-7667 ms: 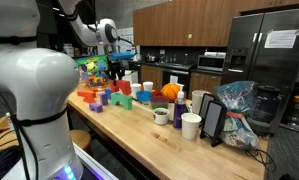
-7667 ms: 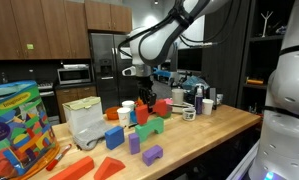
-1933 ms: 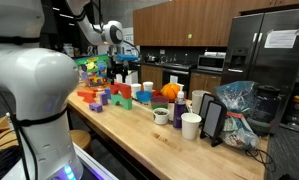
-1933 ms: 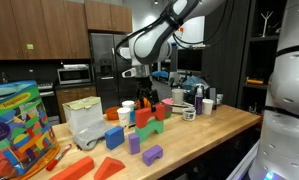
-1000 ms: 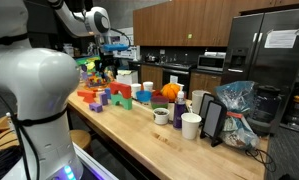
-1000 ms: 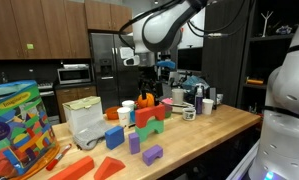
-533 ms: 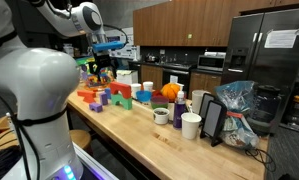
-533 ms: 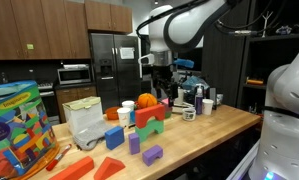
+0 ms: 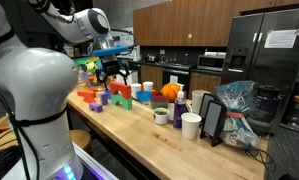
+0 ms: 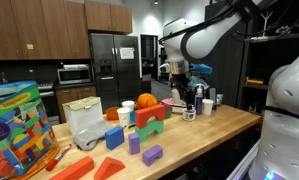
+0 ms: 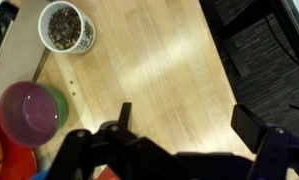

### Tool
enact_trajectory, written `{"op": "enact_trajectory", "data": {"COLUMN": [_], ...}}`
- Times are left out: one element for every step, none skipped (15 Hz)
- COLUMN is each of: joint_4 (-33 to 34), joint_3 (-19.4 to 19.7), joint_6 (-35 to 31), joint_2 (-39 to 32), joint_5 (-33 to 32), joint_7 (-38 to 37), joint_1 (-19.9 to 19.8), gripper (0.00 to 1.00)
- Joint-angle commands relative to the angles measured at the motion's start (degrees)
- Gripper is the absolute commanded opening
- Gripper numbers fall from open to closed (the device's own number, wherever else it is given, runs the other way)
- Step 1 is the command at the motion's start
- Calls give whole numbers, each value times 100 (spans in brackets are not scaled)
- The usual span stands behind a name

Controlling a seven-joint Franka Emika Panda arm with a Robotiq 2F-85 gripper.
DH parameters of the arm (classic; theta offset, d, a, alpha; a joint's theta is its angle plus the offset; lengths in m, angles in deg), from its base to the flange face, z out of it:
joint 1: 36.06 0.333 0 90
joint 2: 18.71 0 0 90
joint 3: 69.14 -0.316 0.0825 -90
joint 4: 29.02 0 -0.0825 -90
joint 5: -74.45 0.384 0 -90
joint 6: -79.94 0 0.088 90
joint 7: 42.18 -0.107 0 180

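Observation:
My gripper [image 11: 187, 120] is open and holds nothing; only bare wood of the table [image 11: 159, 60] shows between its dark fingers [image 11: 251, 125]. It hangs above the table near its edge in both exterior views [image 9: 112, 68] [image 10: 178, 84], apart from everything. To one side, the wrist view shows a white cup with dark contents [image 11: 67, 27] and a purple bowl nested in a green one [image 11: 27, 108]. Coloured blocks [image 9: 101, 96] [image 10: 149, 122] and an orange ball-like thing [image 10: 146, 101] lie on the table past the gripper.
White cups [image 9: 191, 126], a mug [image 9: 161, 116], a tablet on a stand [image 9: 214, 122] and a plastic bag [image 9: 239, 100] crowd one end. A toy block box [image 10: 17, 125] and clear container [image 10: 86, 122] stand at the other. Dark floor [image 11: 274, 50] lies beyond the table edge.
The arm has swung away from above the blocks and orange thing toward the table's edge. The jaws have opened wide and are empty.

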Motion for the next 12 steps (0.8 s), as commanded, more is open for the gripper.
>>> {"op": "enact_trajectory", "data": {"joint_4": [15, 15, 13, 13, 15, 14, 14, 15, 17, 17, 17, 18], "joint_3": [326, 394, 449, 508, 533, 516, 539, 551, 554, 553, 552, 552], "joint_6": [301, 338, 400, 422, 444, 380, 396, 397, 397, 397, 397, 398], "joint_2": [-151, -194, -207, -237, -264, -217, -240, -258, -275, -283, -284, -284], "joint_5": [-34, -14, 7, 38, 24, -23, -18, -16, -15, -14, -14, -14], "joint_7": [-439, -520, -590, -684, -818, -637, -708, -738, -766, -779, -786, -790], "joint_1": [-125, -158, -176, -209, -260, -127, -160, -181, -191, -195, -195, -195], "gripper": [100, 100, 100, 100, 100, 100, 100, 100, 100, 100, 100, 100]}}
